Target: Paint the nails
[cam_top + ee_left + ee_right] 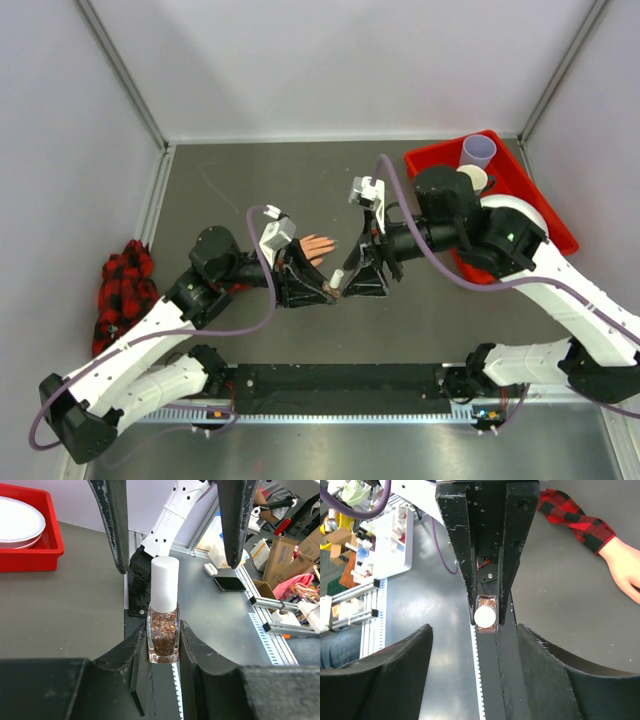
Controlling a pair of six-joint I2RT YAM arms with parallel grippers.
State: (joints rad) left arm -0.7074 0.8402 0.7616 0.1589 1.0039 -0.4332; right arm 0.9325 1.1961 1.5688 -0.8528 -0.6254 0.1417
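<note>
Left pincer [163,645] round bottle [164,607]; mannequin [626,572] cropped

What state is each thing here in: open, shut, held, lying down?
Nail polish bottle: upright, white cap on, clamped in the left pincer.
Left pincer: shut on the bottle.
Right pincer: open, fingers either side of the cap, not touching.
Mannequin hand: lying free on the table.
Nails: too small to tell if painted.
Cup: upright in the red tray.
</note>
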